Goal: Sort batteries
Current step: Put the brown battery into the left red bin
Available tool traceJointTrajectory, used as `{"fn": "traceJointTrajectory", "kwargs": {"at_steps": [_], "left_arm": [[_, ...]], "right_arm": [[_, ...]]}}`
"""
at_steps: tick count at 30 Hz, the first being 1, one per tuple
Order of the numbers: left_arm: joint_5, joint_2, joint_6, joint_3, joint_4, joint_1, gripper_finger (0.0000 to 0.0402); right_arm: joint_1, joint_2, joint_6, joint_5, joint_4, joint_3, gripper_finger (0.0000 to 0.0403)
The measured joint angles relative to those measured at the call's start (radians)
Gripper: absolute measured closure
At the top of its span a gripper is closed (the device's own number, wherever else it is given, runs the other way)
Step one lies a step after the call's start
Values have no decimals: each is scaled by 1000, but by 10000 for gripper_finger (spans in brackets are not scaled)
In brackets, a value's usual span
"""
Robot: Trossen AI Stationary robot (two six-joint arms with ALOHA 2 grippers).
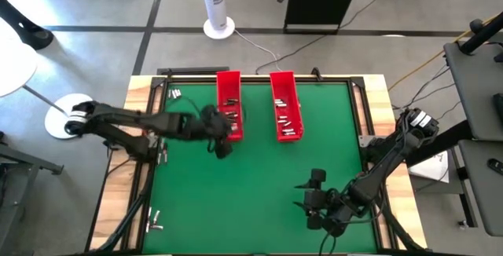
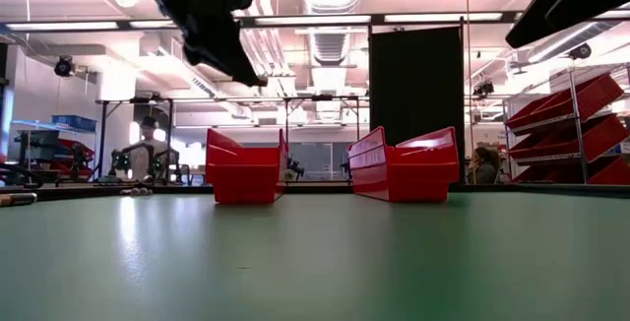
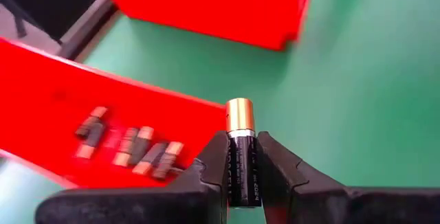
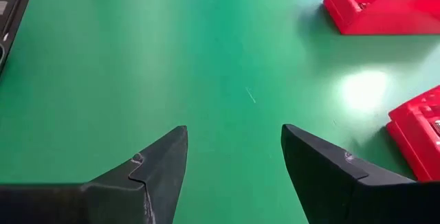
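Note:
My left gripper [image 1: 218, 130] hangs above the near end of the left red tray [image 1: 229, 103] and is shut on one battery [image 3: 240, 117], black with a copper-coloured end. Several batteries [image 3: 130, 147] lie on that tray's floor. The right red tray [image 1: 285, 105] also holds several batteries. My right gripper [image 1: 314, 193] is open and empty over the green mat at the near right, and its two fingers show apart in the right wrist view [image 4: 234, 138]. My left gripper pinches the battery's black body [image 3: 240, 172] between its two fingers [image 3: 214, 157]. The battery lies along the fingers, and its copper-coloured end [image 3: 240, 114] sticks out past the fingertips. It is lifted clear, above the left tray's edge and the mat.
Loose batteries lie at the mat's far left corner [image 1: 174, 93], at its left edge [image 1: 163, 155] and near its near left corner [image 1: 155, 223]. The two trays stand side by side at the far middle [image 2: 246, 168] [image 2: 409, 163]. Bare green mat [image 1: 251, 185] lies between the arms.

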Motion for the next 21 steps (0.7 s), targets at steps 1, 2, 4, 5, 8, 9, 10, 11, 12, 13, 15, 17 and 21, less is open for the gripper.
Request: {"fn": "traceJointTrajectory", "kwargs": {"at_steps": [1,2,4,5,8,9,10,11,12,13,15,17,21], "left_arm": [[24,-8,49,8,-6,39,371],[52,-14,99,16,-1,81,371],[124,-13,186,37,-1,166,371],[158,-5,224,46,-9,209,371],[252,37,303,67,-14,323,371],[280,53,335,75,-20,353,371],[299,70,370,82,-30,377,371],[308,88,402,87,-42,398,371],[311,108,430,91,-49,416,371],[313,129,460,94,-55,433,371],[321,165,507,99,-61,458,371],[339,198,534,112,-48,472,371],[366,254,589,120,-14,477,371]], "right_arm": [[0,0,-1,0,-1,0,175],[0,0,-8,0,-1,0,176],[-3,0,-15,4,-4,0,177],[-6,0,-18,14,-5,0,176],[-16,-10,5,63,-61,0,171],[-22,-21,24,78,-92,0,168],[-31,-36,43,91,-124,0,165],[-42,-55,63,105,-163,1,162],[-57,-75,78,111,-199,2,159],[-76,-96,91,114,-236,2,156],[-117,-139,101,117,-288,2,151],[-159,-183,86,119,-312,2,147],[-233,-254,5,121,-311,2,143]]}}
